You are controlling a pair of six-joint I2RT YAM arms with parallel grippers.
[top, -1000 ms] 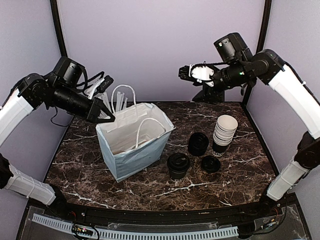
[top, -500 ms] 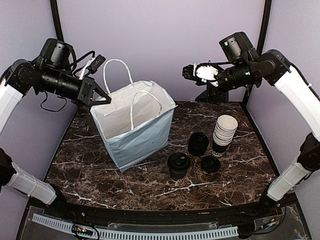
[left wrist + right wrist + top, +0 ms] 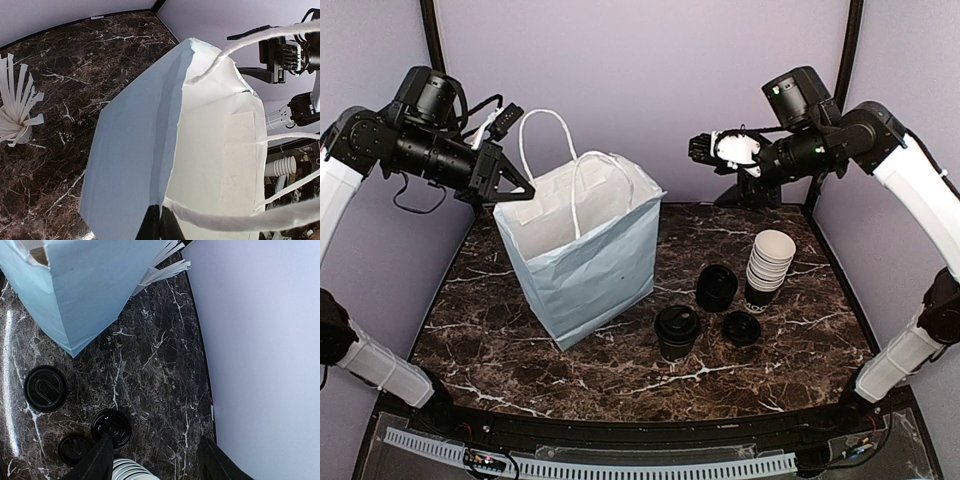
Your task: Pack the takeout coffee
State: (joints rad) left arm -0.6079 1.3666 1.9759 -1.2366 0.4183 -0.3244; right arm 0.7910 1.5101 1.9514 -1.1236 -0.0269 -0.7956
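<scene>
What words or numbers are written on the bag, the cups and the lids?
There is no text that can be read in any view.
The paper bag: plain, nothing printed on the sides that show.
The takeout coffee: its lid has raised marks, too small to read as letters.
The stack of cups: no writing shows.

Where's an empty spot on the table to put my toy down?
Bare marble runs along the near edge, in front of the bag and the capped cup, and on the table's left side beside the bag. Crowded: right of the bag, where capped cup, black lids and cup stack cluster.
</scene>
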